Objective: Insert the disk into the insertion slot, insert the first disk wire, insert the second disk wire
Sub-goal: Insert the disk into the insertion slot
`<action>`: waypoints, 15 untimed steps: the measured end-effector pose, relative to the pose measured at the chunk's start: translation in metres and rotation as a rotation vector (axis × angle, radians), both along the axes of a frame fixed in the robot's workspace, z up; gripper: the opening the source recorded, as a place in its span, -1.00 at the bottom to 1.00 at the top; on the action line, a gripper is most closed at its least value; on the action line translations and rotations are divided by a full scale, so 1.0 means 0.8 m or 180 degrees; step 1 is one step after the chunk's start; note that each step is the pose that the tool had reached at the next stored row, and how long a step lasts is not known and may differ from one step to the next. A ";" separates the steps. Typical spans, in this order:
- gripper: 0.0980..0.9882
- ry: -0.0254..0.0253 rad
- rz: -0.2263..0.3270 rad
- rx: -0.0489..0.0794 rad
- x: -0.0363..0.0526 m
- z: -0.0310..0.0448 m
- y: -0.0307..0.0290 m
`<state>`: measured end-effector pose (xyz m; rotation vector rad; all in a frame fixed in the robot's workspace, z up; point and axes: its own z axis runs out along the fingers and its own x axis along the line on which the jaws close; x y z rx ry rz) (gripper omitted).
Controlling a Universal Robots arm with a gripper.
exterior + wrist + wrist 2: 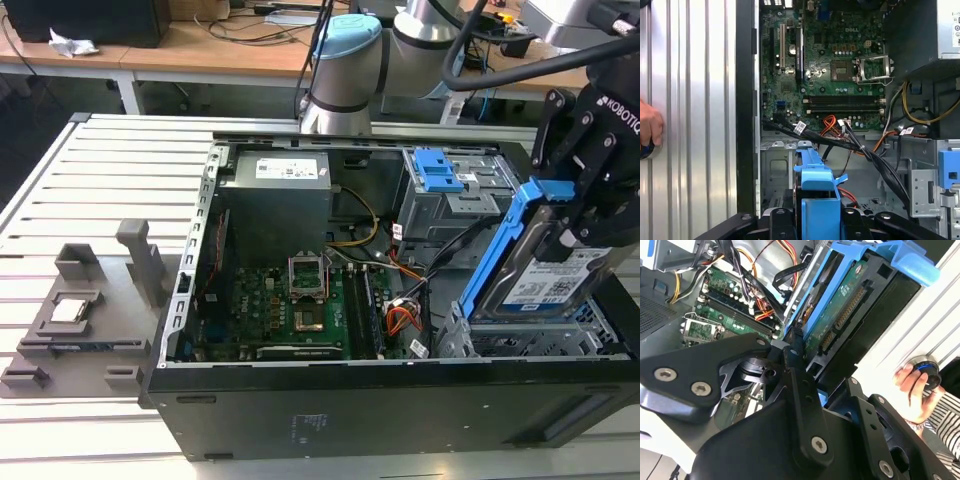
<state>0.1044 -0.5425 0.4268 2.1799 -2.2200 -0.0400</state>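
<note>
I'm gripping the disk [540, 275] by its blue carrier [498, 250], the gripper [575, 215] closed on it, holding it tilted, seemingly just above the insertion slot [520, 342]. I'm judging this as the first step; seating it is calling for squaring it with the bay.

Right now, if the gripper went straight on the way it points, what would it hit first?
Probably the insertion slot just below: the disk in the gripper would touch that grey cage first, though depth is unclear.
</note>
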 end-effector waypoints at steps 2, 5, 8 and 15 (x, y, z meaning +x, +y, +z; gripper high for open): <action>-0.41 0.0000 0.0000 0.0000 0.000 -0.0041 0.0000; -0.41 0.0000 0.0000 0.0001 0.000 -0.0073 0.0000; -0.41 0.0000 0.0000 0.0001 0.000 -0.0115 0.0000; -0.41 0.0000 0.0000 0.0000 0.000 -0.0195 0.0000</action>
